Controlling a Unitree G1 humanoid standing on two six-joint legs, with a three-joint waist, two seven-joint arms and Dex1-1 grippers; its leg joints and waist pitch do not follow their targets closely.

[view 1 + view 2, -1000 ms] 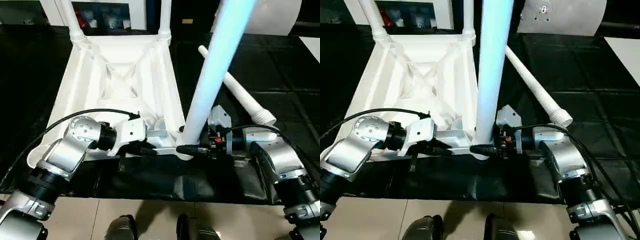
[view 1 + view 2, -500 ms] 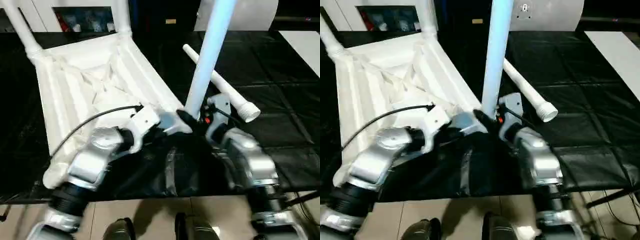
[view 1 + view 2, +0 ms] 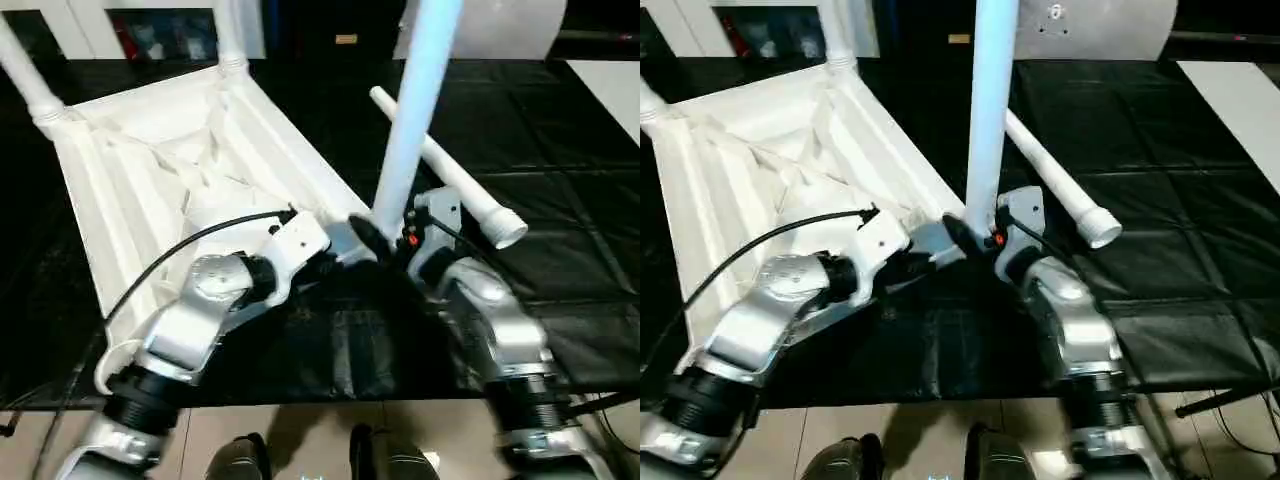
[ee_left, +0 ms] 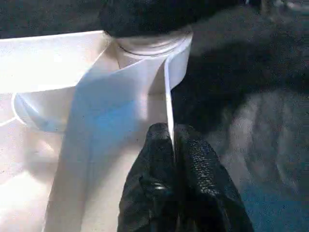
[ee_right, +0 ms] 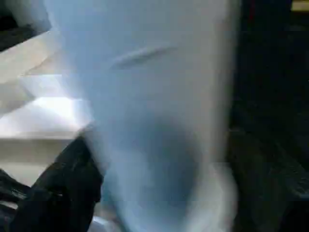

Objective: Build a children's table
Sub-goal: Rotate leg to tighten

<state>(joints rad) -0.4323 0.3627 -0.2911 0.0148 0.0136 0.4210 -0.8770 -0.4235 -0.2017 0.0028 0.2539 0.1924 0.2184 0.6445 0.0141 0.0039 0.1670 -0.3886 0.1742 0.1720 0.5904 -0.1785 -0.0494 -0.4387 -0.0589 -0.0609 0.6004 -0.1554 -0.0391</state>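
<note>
No text, label, brand, number or sign can be read anywhere in these views. The white plastic parts and the black cover carry no markings that show.

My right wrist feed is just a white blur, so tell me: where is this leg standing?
Observer: The upright leg stands at the near corner socket of the upturned tabletop.
Operator: Any others fitted yet?
Observer: Two far legs already rise from the far corners.
Operator: And the fourth?
Observer: The spare leg lies flat on the black worktable, to the right of the tabletop.
</note>
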